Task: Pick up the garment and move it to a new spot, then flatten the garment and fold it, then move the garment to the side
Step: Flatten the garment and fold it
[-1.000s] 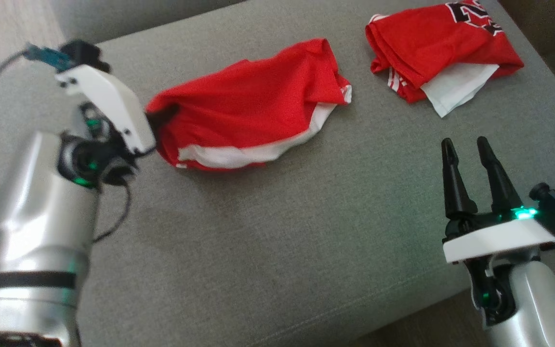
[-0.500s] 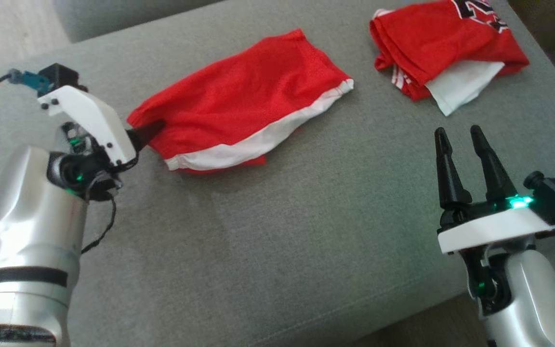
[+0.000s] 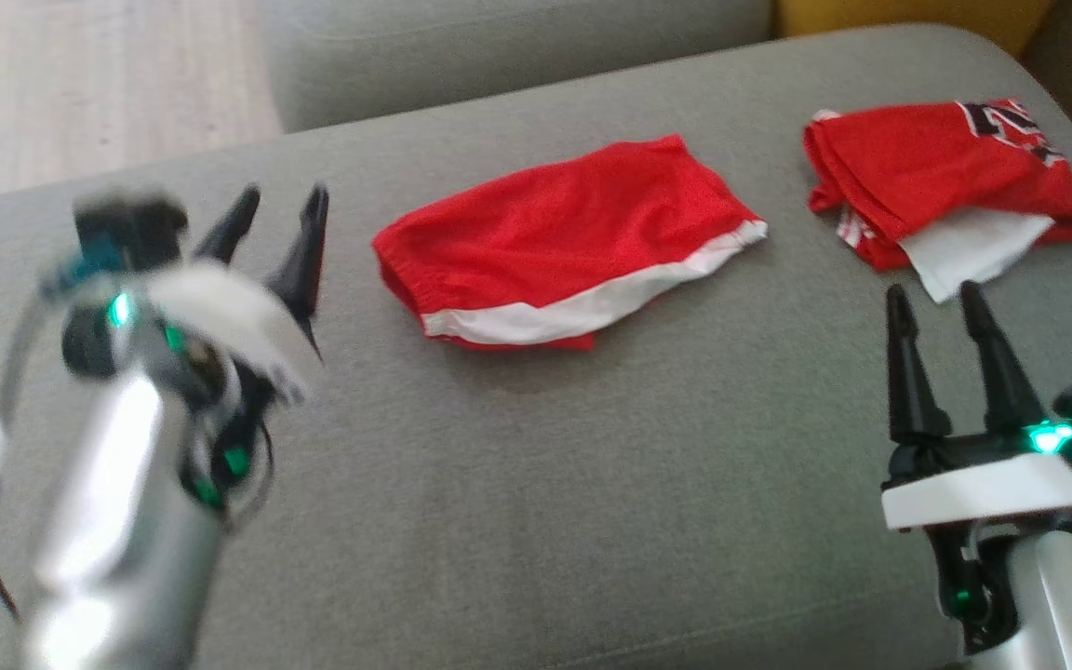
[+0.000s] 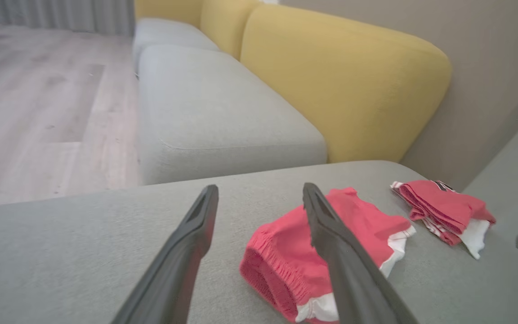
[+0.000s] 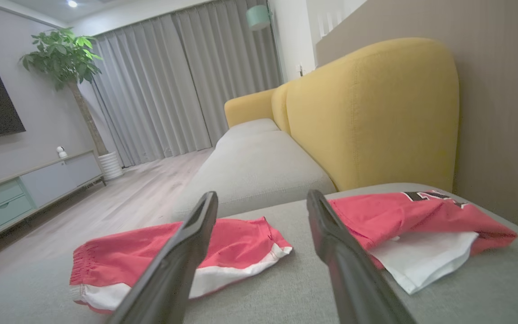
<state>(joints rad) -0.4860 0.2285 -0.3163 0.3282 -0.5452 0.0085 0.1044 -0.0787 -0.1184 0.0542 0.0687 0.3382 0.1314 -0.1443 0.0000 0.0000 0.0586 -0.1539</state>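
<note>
Jaws apart on the left gripper (image 3: 282,197), clamped on nothing, hanging above the grey sofa cushion (image 3: 536,484) just left of the red shorts (image 3: 564,247). Blurred in the head view, yet plainly clear of the cloth in the left wrist view, with no fabric between the fingers (image 4: 187,252). Jaws likewise spread on the right gripper (image 3: 932,293), empty, parked low at the near right and pointing far toward the red jersey (image 3: 936,167).

Shorts lying flat near the far middle of the cushion, doubled over, white hem band along the near edge, elastic waistband to the left. Jersey at the far right, also folded, a white panel poking out on its near side. Well apart from the shorts, probably to stop the two piles tangling. Yellow backrest (image 4: 344,81) beyond the neighbouring seat, out of the way.

Judging by the neat lie of the cloth and the empty grippers: fold most likely done and the shorts set in their side spot, with little left but backing off. Right arm probably placed low and off to the side to leave room over the cloth. Worth watching: soft mesh, easily dragged out of its fold by a stray fingertip.
</note>
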